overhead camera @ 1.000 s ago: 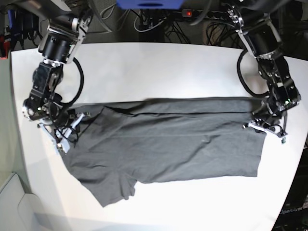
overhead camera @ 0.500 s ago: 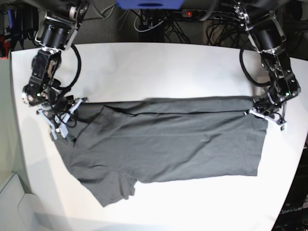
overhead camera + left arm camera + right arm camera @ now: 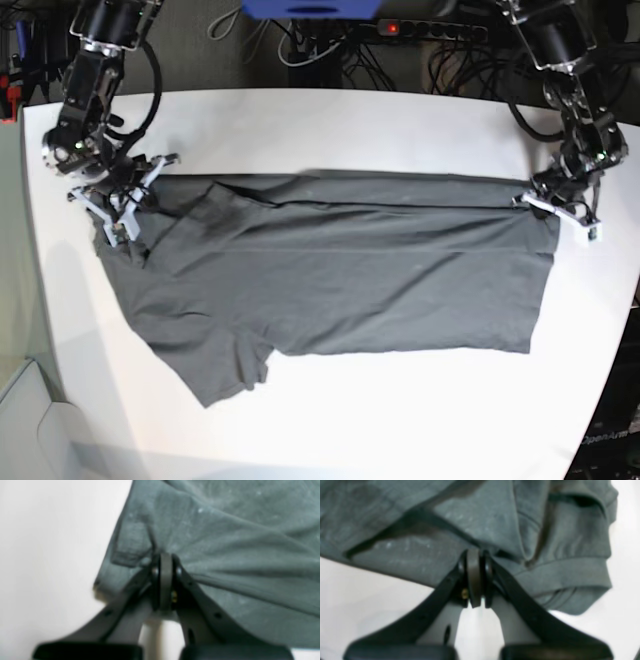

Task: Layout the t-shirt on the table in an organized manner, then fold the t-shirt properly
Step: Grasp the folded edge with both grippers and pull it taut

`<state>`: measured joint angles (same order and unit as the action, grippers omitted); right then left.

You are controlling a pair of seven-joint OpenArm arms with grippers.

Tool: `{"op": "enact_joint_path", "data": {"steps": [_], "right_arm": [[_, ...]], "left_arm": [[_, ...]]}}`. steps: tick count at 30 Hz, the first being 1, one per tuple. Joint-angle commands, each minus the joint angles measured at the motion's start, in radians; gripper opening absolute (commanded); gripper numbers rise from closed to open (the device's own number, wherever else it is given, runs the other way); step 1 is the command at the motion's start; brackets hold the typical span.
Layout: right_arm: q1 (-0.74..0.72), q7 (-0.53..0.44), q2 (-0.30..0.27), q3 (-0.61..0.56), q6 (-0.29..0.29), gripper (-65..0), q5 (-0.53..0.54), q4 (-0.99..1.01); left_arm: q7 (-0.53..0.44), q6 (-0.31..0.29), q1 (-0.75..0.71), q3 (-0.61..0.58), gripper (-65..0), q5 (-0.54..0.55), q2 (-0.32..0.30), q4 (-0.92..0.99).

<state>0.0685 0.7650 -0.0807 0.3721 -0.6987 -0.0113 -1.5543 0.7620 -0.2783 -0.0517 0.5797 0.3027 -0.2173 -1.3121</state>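
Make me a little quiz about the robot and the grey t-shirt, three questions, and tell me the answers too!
1. True or false: both grippers are pinching the t-shirt.
2. What colour is the table under the shirt?
3. Which edge of the shirt are the grippers holding: A) the near edge, B) the far edge, C) the middle?

Key:
1. True. The left gripper and the right gripper are each shut on fabric.
2. White.
3. B, one gripper at each end of the far edge.

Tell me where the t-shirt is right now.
In the base view the t-shirt lies spread across the middle of the table, pinched at opposite ends by the right gripper and left gripper.
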Motion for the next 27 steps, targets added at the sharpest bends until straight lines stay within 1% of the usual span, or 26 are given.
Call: {"op": "enact_joint_path", "data": {"steps": [1,6,7,8,14,17,19,24,27], "right_arm": [[0.015,0.009,-0.009,-0.008,0.001,-64.3,-0.002,-0.03],[0.096,0.009,-0.003,-0.017,0.001,-64.3,0.0,-0.104],[0.112,0.011,0.006,-0.012,0.001,-64.3,0.0,-0.117],[0.123,0.011,0.014,-0.008,0.001,-64.3,-0.002,-0.134],[0.225,0.009,0.017,-0.008,0.001,-64.3,-0.002,-0.249],[0.251,0.011,0.019,-0.008,0.001,-64.3,0.001,-0.295],[0.262,0.012,0.037,-0.006,0.001,-64.3,0.001,-0.326],[0.296,0.014,0.048,-0.008,0.001,-64.3,0.001,-0.421],[0.29,0.014,0.077,-0.008,0.001,-64.3,0.001,-0.453]], "left_arm": [[0.075,0.018,-0.035,0.003,-64.7,-0.047,-0.008,-0.021],[0.078,0.018,-0.141,0.003,-64.7,-0.047,0.002,-0.133],[0.078,0.018,-0.158,0.003,-64.7,-0.046,0.002,-0.145],[0.078,0.018,-0.17,0.003,-64.7,-0.046,0.002,-0.157],[0.08,0.018,-0.247,0.023,-64.7,-0.046,0.005,-0.258],[0.081,0.018,-0.256,0.066,-64.6,-0.049,0.034,-0.307],[0.081,0.018,-0.262,0.101,-64.6,-0.052,0.046,-0.329],[0.081,0.018,-0.254,0.112,-64.6,-0.047,0.037,-0.335],[0.081,0.018,-0.251,0.115,-64.6,-0.047,0.034,-0.337]]}}
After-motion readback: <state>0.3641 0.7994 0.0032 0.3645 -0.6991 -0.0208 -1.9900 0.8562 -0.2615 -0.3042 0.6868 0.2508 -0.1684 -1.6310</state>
